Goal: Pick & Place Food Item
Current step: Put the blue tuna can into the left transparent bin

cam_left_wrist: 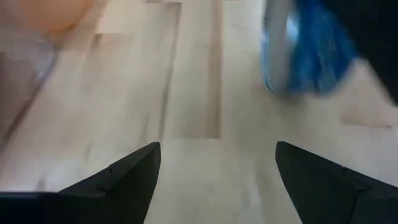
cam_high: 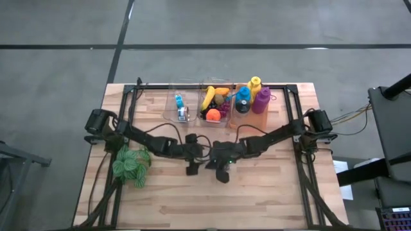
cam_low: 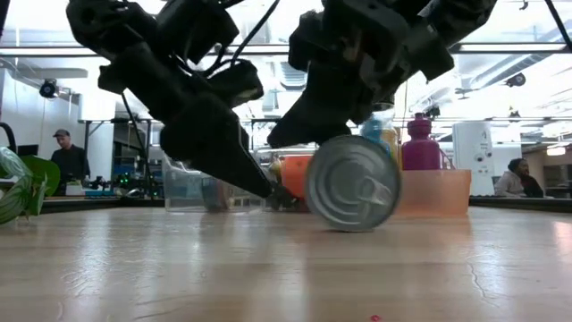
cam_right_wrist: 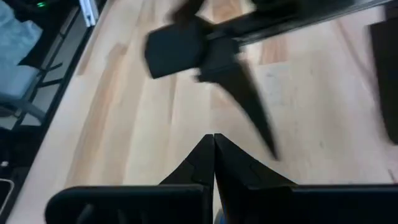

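Note:
A tin can with a silver pull-tab end [cam_low: 353,183] and a blue label [cam_left_wrist: 298,50] lies on its side on the wooden table, near the middle. My left gripper [cam_high: 192,169] is open just left of the can, one finger tip [cam_low: 261,186] low beside it and nothing between its fingers [cam_left_wrist: 217,149]. My right gripper [cam_right_wrist: 214,142] is shut and stands over the can, slanting down from the right [cam_high: 222,173]. The high view hides the can under the two grippers. My right gripper is shut close above the can's upper side [cam_low: 340,141]. The gripper's own body hides the spot, so I cannot tell whether it touches the can. My left gripper touches nothing.
Along the far edge stand a clear bin with a blue item [cam_high: 181,108], a bin of fruit [cam_high: 215,102] and a pink bin with bottles [cam_high: 252,99]. A green plant [cam_high: 131,165] sits at the left. Black frame rails [cam_high: 302,160] flank the table. People [cam_low: 64,156] show beyond it.

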